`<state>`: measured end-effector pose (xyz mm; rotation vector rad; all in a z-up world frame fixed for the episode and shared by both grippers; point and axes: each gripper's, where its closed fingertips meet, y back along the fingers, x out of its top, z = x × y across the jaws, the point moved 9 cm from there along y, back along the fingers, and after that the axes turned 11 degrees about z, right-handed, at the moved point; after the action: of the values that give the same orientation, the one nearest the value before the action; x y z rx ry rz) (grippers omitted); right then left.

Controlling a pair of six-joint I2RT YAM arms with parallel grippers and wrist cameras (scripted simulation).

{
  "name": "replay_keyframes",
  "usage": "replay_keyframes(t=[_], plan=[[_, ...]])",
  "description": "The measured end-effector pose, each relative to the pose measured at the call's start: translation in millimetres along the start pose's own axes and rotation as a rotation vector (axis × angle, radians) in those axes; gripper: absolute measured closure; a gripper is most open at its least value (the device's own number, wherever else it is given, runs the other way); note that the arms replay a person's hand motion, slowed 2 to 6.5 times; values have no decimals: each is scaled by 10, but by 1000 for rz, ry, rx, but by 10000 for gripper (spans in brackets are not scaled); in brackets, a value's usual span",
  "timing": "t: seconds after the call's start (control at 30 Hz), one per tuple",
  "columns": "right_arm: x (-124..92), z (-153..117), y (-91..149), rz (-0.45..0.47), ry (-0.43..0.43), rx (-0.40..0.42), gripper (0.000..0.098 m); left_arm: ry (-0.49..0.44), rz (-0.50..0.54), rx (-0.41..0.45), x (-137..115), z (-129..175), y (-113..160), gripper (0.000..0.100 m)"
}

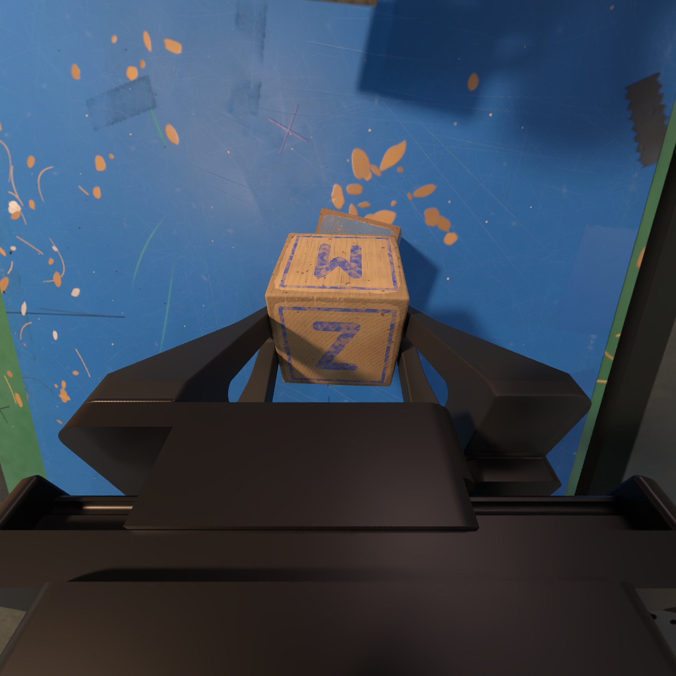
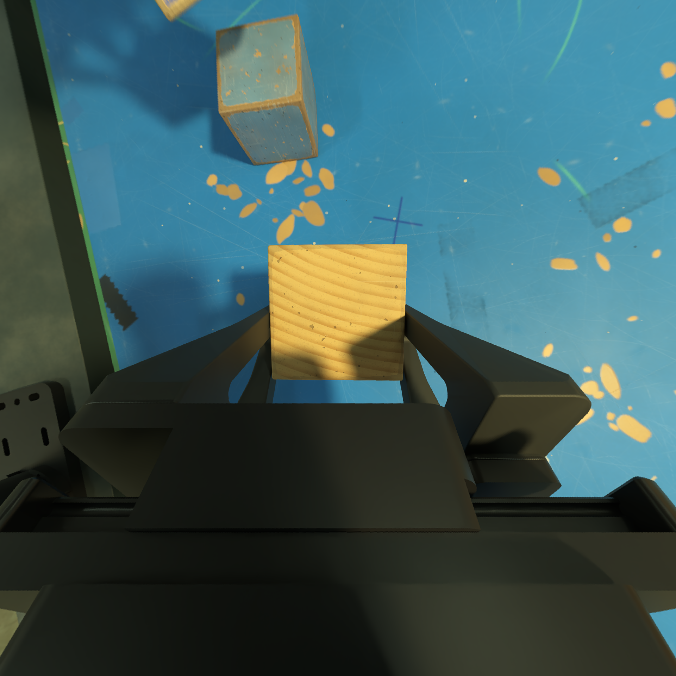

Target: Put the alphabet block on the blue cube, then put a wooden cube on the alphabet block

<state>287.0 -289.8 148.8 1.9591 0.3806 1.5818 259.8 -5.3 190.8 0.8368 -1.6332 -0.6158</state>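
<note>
My left gripper [image 1: 337,329] is shut on the alphabet block [image 1: 336,311], a wooden cube with blue letters, and holds it above the table. Just beyond it, mostly hidden behind it, the blue cube [image 1: 360,227] shows only its top edge. My right gripper [image 2: 337,329] is shut on a plain wooden cube [image 2: 337,311] held above the table. In the right wrist view the blue cube [image 2: 263,87] stands on the table at the upper left, and a corner of the alphabet block [image 2: 175,8] shows at the top edge.
The table is a scratched blue mat [image 1: 183,219] with orange flecks and a green border [image 1: 622,292]. A black serrated strip [image 2: 117,301] lies by the left border. A perforated black bracket [image 2: 25,420] sits off the mat at left.
</note>
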Motion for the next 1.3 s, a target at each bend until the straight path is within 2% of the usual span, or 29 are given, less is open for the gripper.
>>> replay_keyframes(t=[0.3, 0.63, 1.3], plan=[[85, -85, 231, 79, 36, -4, 461, -27, -150, -92, 207, -85, -186, 481], [102, -105, 289, 81, 56, -2, 461, -163, -365, -128, 308, -25, -377, 481], [63, -81, 299, 88, 40, 17, 461, -204, -447, -181, 408, -35, -499, 481]])
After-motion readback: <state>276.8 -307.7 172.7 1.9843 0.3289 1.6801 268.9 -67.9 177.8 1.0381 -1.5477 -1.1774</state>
